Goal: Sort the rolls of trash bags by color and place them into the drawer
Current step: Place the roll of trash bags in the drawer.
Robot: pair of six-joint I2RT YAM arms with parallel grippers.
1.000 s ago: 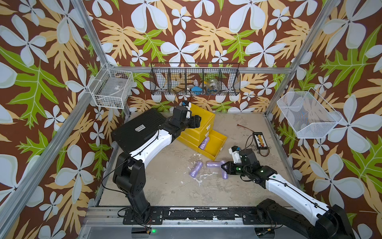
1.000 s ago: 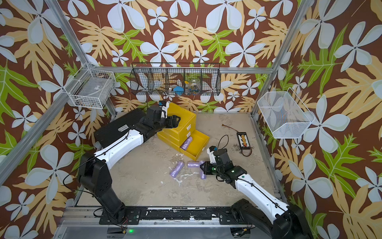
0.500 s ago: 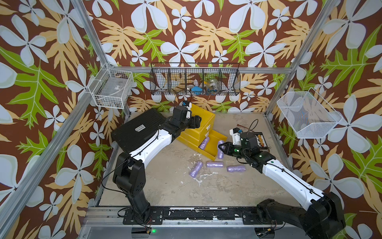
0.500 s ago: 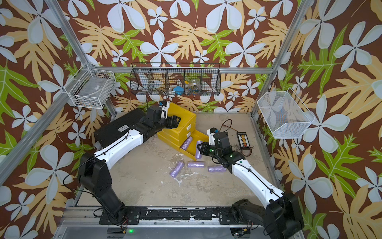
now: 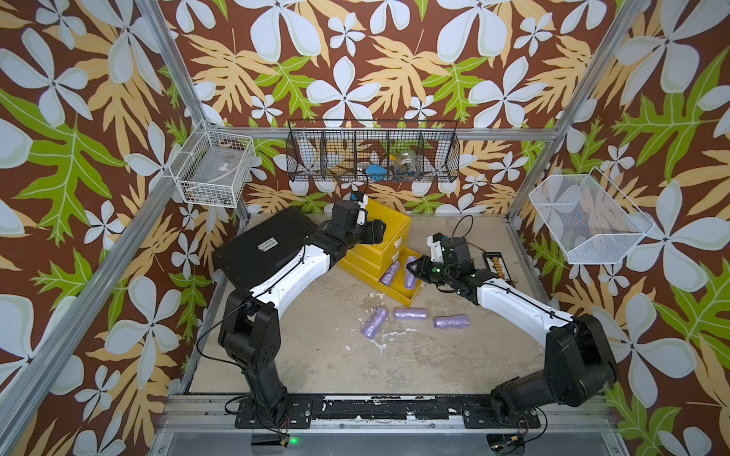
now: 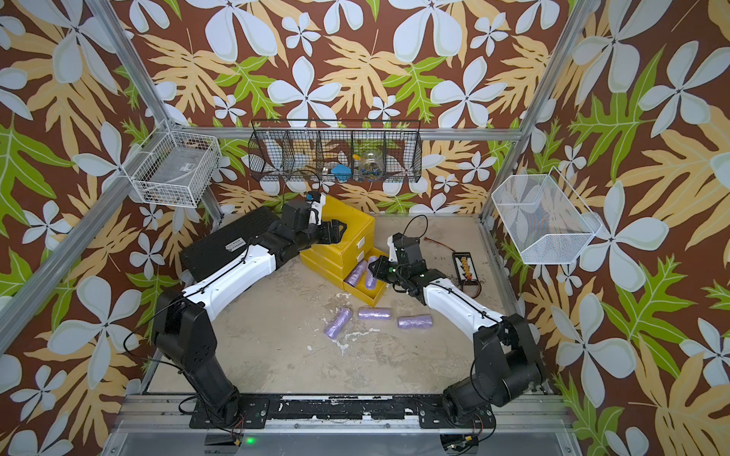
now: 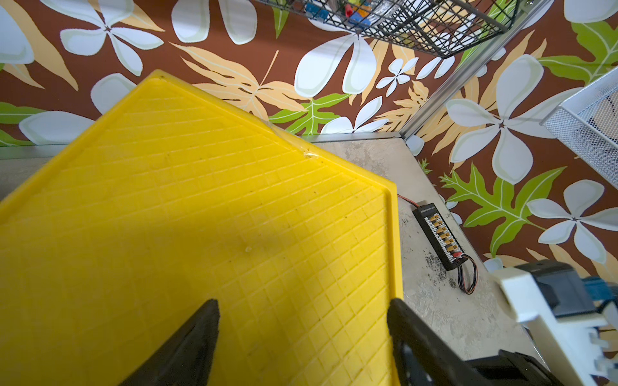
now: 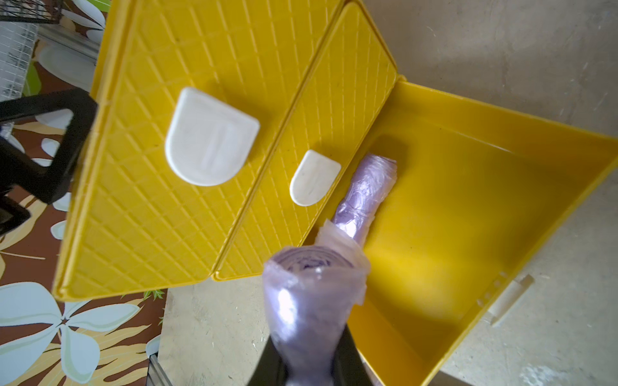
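The right gripper (image 8: 307,361) clamps a lilac roll (image 8: 311,294) by its end, jutting ahead of the jaws over the open drawer (image 8: 485,140), where slick film might slip and miss the rim; the left gripper (image 7: 302,302) gapes wide above the cabinet top (image 7: 200,200).

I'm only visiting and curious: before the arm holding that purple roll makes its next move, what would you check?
1. Right claw shut on lilac roll: ok.
2. Bottom drawer pulled open: ok.
3. Held roll over the drawer, in both top views: ok.
4. Roll already inside is lilac too: ok.
5. Left claw open above cabinet top, clear of the drawer: ok.
6. Everything stowed: not ok, three loose rolls lie on the table.
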